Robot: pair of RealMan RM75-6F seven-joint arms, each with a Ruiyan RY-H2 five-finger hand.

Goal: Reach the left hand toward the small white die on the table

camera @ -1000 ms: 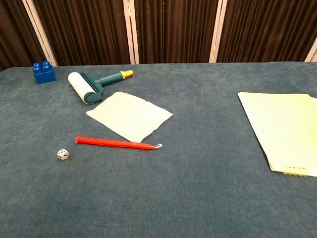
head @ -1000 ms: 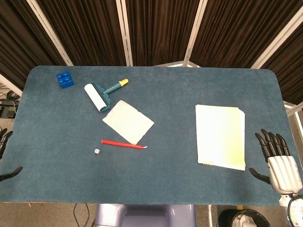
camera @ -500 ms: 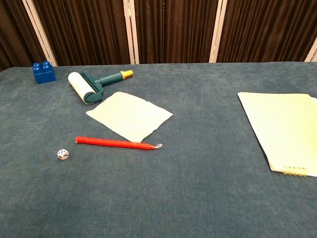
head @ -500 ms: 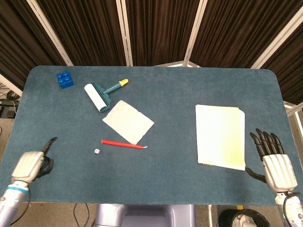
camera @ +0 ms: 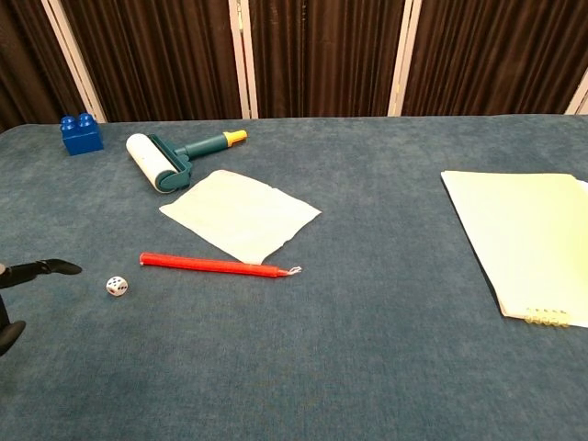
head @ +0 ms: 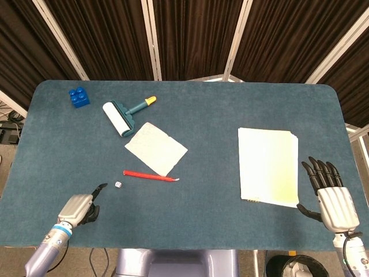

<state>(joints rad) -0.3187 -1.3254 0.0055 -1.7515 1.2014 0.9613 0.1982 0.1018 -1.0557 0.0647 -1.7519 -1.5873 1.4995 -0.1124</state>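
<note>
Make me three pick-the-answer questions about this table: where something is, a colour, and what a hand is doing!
1. Where is the die?
A. just beyond the red candle's left end
B. on the notepad
C. beside the blue brick

2. What colour is the roller's handle tip?
A. pink
B. yellow
C. black

3. What is the left hand doing?
A. holding the die
B. pressing the candle
C. holding nothing, short of the die

Answers: 1 A, it lies near the red candle. 2 B, the tip is yellow. 3 C, table shows between fingers and die.
</note>
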